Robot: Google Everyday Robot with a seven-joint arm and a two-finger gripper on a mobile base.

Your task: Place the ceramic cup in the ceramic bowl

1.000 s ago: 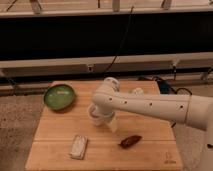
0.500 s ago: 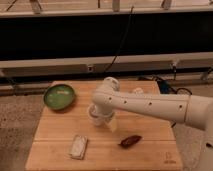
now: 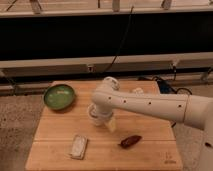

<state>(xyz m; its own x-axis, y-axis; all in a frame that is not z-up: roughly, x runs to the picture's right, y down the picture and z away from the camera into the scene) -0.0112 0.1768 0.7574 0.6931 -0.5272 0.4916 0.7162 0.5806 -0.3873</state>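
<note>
The green ceramic bowl (image 3: 59, 96) sits at the table's back left with a pale patch inside. My white arm reaches in from the right and bends down over the table's middle. The gripper (image 3: 101, 119) hangs low over the wood there, about a bowl's width to the right of the bowl and nearer the front. A small pale shape (image 3: 111, 124) pokes out at its lower right. It looks like the ceramic cup, standing on the table and mostly hidden by the gripper. I see nothing lifted off the wood.
A flat whitish packet (image 3: 78, 146) lies near the front left. A dark reddish-brown object (image 3: 130, 141) lies front right of the gripper. A small white object (image 3: 137, 91) peeks out behind the arm at the back. The wooden table (image 3: 50, 135) ends at gravel floor on the left.
</note>
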